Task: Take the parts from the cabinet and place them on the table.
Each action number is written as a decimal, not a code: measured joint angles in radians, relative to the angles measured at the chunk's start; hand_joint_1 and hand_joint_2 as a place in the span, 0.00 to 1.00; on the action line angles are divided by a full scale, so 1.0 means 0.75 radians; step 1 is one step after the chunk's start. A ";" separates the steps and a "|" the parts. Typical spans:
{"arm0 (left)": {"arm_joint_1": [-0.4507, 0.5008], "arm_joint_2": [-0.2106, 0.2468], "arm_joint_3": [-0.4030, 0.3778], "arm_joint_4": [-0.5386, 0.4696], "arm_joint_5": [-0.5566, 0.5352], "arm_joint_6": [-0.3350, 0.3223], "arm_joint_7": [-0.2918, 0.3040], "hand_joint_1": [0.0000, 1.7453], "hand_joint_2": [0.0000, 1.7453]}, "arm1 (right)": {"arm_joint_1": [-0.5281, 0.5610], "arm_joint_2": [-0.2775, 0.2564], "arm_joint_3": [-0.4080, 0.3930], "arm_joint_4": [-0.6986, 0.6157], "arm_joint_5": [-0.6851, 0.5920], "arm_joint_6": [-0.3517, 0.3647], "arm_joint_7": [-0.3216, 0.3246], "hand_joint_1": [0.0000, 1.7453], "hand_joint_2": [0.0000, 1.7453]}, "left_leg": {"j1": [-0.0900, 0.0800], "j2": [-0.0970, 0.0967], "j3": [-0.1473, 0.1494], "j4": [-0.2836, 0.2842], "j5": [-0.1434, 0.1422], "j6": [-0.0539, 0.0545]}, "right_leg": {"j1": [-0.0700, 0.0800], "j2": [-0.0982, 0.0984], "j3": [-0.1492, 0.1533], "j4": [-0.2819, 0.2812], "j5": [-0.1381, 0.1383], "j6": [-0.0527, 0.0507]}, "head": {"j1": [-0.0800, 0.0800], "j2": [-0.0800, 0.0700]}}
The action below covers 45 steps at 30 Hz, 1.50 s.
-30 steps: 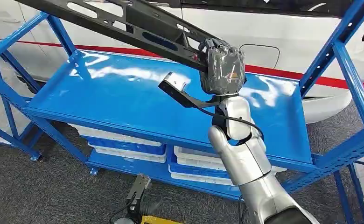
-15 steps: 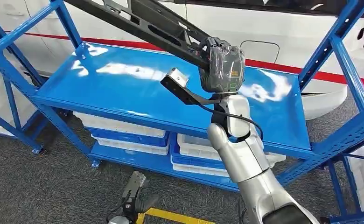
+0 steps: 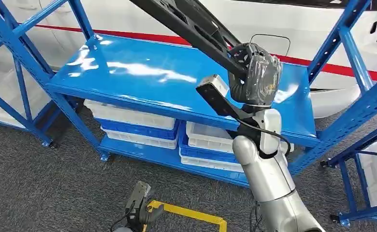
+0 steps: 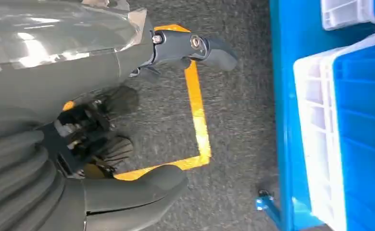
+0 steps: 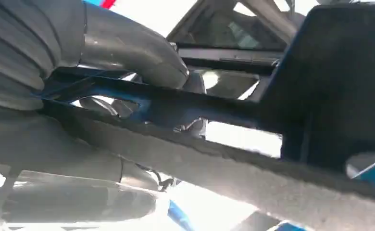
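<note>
A long black frame-like part [image 3: 186, 19] slants up and to the left above the blue cabinet shelf [image 3: 143, 72]. My right hand [image 3: 254, 72], wrapped in clear film, grips the part's lower end over the shelf's right half, near its front edge. In the right wrist view the thumb [image 5: 128, 48] lies over a black bar of the part [image 5: 224, 110]. My left hand [image 4: 80, 144] hangs over the grey carpet with its fingers apart and holds nothing.
Blue uprights [image 3: 346, 43] frame the cabinet on both sides. White and blue crates [image 3: 138, 125] fill its lower shelf. A white car body [image 3: 283, 19] with a red stripe stands behind. Yellow tape [image 3: 191, 212] marks the carpet near my feet.
The whole picture has shifted, so the camera has moved. My right hand keeps its grip on the black part and now sits nearer the shelf's front edge.
</note>
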 joint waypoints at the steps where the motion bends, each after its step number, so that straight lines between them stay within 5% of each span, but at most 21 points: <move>1: 0.004 0.004 0.001 0.000 0.000 0.000 -0.001 0.00 1.00 | 0.012 -0.003 -0.002 -0.009 -0.006 -0.003 -0.003 1.00 1.00 | 0.002 0.003 -0.016 0.053 -0.072 -0.006 | 0.000 -0.001 -0.014 0.000 0.010 -0.012 | -0.007 0.000; 4: 0.012 0.016 0.003 0.000 0.010 -0.007 -0.014 0.00 1.00 | 0.056 -0.018 -0.009 -0.064 -0.032 -0.012 -0.013 1.00 1.00 | 0.009 0.007 -0.087 0.353 -0.265 -0.026 | 0.001 -0.003 -0.072 0.004 0.057 -0.017 | -0.019 0.000; 6: 0.019 0.022 0.008 0.000 0.020 -0.007 -0.023 0.00 1.00 | 0.081 -0.026 -0.009 -0.087 -0.046 -0.011 -0.019 1.00 1.00 | 0.013 0.007 -0.062 0.402 -0.207 -0.028 | 0.000 -0.004 -0.110 0.009 0.083 -0.013 | -0.020 0.000; 8: 0.021 0.026 0.012 -0.001 0.035 -0.003 -0.035 0.00 1.00 | 0.096 -0.033 -0.009 -0.109 -0.058 -0.008 -0.028 1.00 1.00 | 0.016 0.007 0.055 0.271 -0.119 -0.022 | 0.000 -0.004 -0.144 0.019 0.105 -0.005 | -0.021 0.000; 10: 0.021 0.027 0.022 -0.004 0.053 0.000 -0.047 0.00 1.00 | 0.097 -0.032 -0.009 -0.135 -0.067 0.001 -0.037 1.00 1.00 | 0.010 0.007 0.226 0.039 -0.181 -0.012 | 0.008 -0.002 -0.167 0.029 0.121 0.010 | -0.024 0.000; 11: 0.021 0.027 0.030 -0.008 0.059 0.000 -0.053 0.00 1.00 | 0.096 -0.033 -0.009 -0.148 -0.074 0.004 -0.039 1.00 1.00 | 0.006 0.004 0.246 -0.014 -0.196 -0.004 | 0.008 -0.004 -0.168 0.029 0.130 0.021 | -0.019 0.000; 15: 0.039 0.026 0.041 -0.008 0.063 -0.011 -0.064 0.00 1.00 | 0.106 -0.034 -0.007 -0.189 -0.075 0.031 -0.042 1.00 1.00 | 0.005 0.011 0.212 -0.023 -0.147 0.048 | -0.004 -0.007 -0.191 0.040 0.140 0.050 | -0.020 0.000; 17: 0.045 0.024 0.041 -0.009 0.052 -0.006 -0.073 0.00 1.00 | 0.114 -0.034 -0.007 -0.211 -0.075 0.037 -0.042 1.00 1.00 | 0.003 0.009 0.173 -0.023 -0.115 0.068 | -0.001 -0.003 -0.243 0.171 -0.004 0.027 | -0.007 0.000; 19: 0.052 0.026 0.041 -0.011 0.052 0.003 -0.083 0.00 1.00 | 0.122 -0.034 -0.007 -0.226 -0.082 0.045 -0.042 1.00 1.00 | 0.000 0.009 0.129 -0.021 -0.080 0.071 | 0.000 0.002 -0.291 0.390 -0.119 0.027 | -0.001 0.000; 21: 0.058 0.030 0.043 -0.012 0.064 0.007 -0.101 0.00 1.00 | 0.132 -0.033 -0.011 -0.235 -0.130 0.069 -0.043 1.00 1.00 | -0.002 0.010 0.088 -0.019 -0.048 0.068 | -0.001 0.002 -0.275 0.475 -0.106 0.054 | -0.001 0.000; 23: 0.060 0.033 0.051 -0.017 0.076 0.008 -0.116 0.00 1.00 | 0.133 -0.031 -0.020 -0.244 -0.197 0.101 -0.053 1.00 1.00 | -0.003 0.009 0.050 -0.018 -0.017 0.063 | 0.000 0.002 -0.165 0.354 -0.029 0.077 | 0.000 0.000; 24: 0.060 0.034 0.058 -0.023 0.081 0.009 -0.121 0.00 1.00 | 0.131 -0.028 -0.027 -0.252 -0.227 0.113 -0.060 1.00 1.00 | -0.004 0.005 0.033 -0.018 0.000 0.058 | 0.001 0.002 -0.076 0.232 -0.015 0.070 | 0.000 0.000; 26: 0.062 0.034 0.070 -0.035 0.086 0.014 -0.129 0.00 1.00 | 0.127 -0.014 -0.039 -0.274 -0.248 0.122 -0.066 1.00 1.00 | -0.011 0.004 0.013 -0.014 0.028 0.043 | 0.013 0.003 0.100 -0.031 -0.085 0.031 | -0.001 0.000; 29: 0.077 0.037 0.087 -0.038 0.104 0.021 -0.132 0.00 1.00 | 0.126 -0.005 -0.054 -0.290 -0.278 0.126 -0.078 1.00 1.00 | -0.002 0.005 0.013 -0.038 0.074 0.013 | 0.024 0.006 0.059 -0.019 -0.059 0.006 | -0.004 0.000; 30: 0.083 0.041 0.099 -0.039 0.108 0.025 -0.132 0.00 1.00 | 0.126 -0.002 -0.062 -0.292 -0.302 0.125 -0.088 1.00 1.00 | 0.002 0.001 -0.001 -0.034 0.070 0.007 | -0.002 0.000 0.050 -0.029 -0.035 -0.010 | 0.002 0.000; 32: 0.094 0.043 0.109 -0.042 0.107 0.028 -0.132 0.00 1.00 | 0.130 0.007 -0.067 -0.303 -0.330 0.120 -0.105 1.00 1.00 | 0.006 0.004 -0.034 0.069 -0.104 -0.012 | 0.004 -0.001 0.021 -0.027 0.000 -0.033 | -0.011 0.000; 34: 0.098 0.048 0.114 -0.045 0.103 0.032 -0.134 0.00 1.00 | 0.137 0.009 -0.075 -0.310 -0.343 0.112 -0.111 1.00 1.00 | 0.014 0.006 -0.075 0.274 -0.246 -0.029 | 0.005 -0.003 -0.021 -0.025 0.035 -0.032 | -0.018 0.000; 36: 0.100 0.053 0.121 -0.045 0.100 0.037 -0.138 0.00 1.00 | 0.146 0.009 -0.078 -0.310 -0.345 0.110 -0.111 1.00 1.00 | 0.016 0.007 -0.082 0.404 -0.227 -0.038 | 0.005 -0.004 -0.065 -0.019 0.066 -0.028 | -0.018 0.000; 39: 0.099 0.061 0.136 -0.058 0.097 0.044 -0.140 0.00 1.00 | 0.150 0.008 -0.083 -0.310 -0.345 0.107 -0.112 1.00 1.00 | 0.019 0.007 0.090 0.242 -0.093 -0.030 | 0.004 -0.002 -0.138 0.009 0.101 -0.013 | -0.021 0.000; 41: 0.096 0.063 0.141 -0.074 0.095 0.045 -0.140 0.00 1.00 | 0.148 0.009 -0.088 -0.313 -0.346 0.105 -0.113 1.00 1.00 | 0.011 0.004 0.262 -0.005 -0.200 -0.015 | 0.013 -0.003 -0.154 0.024 0.116 0.002 | -0.020 0.000; 45: 0.099 0.064 0.143 -0.078 0.081 0.042 -0.129 0.00 1.00 | 0.144 0.008 -0.096 -0.312 -0.347 0.101 -0.112 1.00 1.00 | 0.004 0.010 0.234 -0.033 -0.165 0.045 | 0.007 -0.009 -0.171 0.018 0.156 0.041 | -0.017 0.000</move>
